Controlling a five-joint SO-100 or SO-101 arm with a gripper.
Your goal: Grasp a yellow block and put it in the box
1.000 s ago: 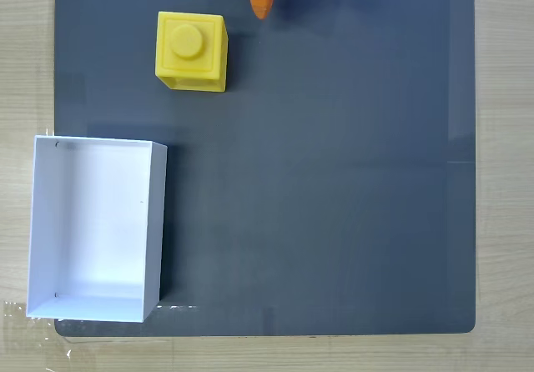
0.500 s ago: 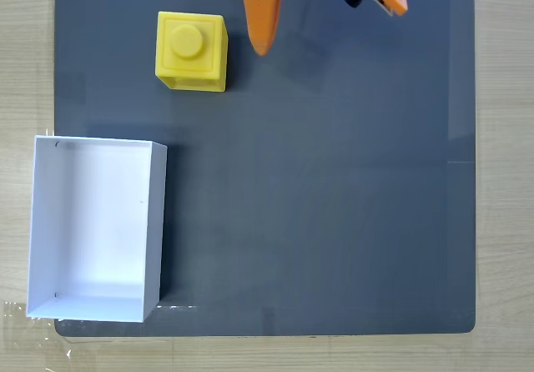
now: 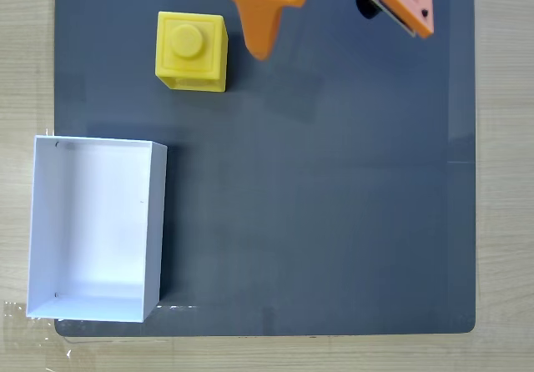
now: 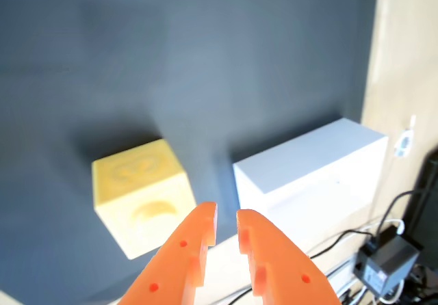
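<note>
1. The yellow block [image 3: 191, 52] sits on the dark grey mat [image 3: 334, 205] near its top edge in the fixed view. The orange gripper [image 3: 260, 51] hangs just to its right there, its pointed finger tip level with the block's side and clear of it.
2. In the wrist view the gripper [image 4: 226, 221] comes up from the bottom edge, its two orange fingers [image 4: 188, 250] close together with only a narrow slit between the tips. They clamp nothing. The yellow block [image 4: 140, 195] lies just left of the tips, not between them.
3. The white box [image 3: 94, 227] stands at the mat's lower left in the fixed view, well apart from the block and partly hanging over onto the pale wooden table [image 3: 25, 72]. It is open-topped and holds nothing that I can see.
4. The block is smooth, bright plastic, a cube with one round raised stud on top.
5. The box [image 4: 311, 171] has thin, flat white walls and sharp corners. The mat looks matte and even; the table shows a light wood grain.
6. A second orange part of the arm [image 3: 399, 1] with a black knob juts in at the fixed view's top right.
</note>
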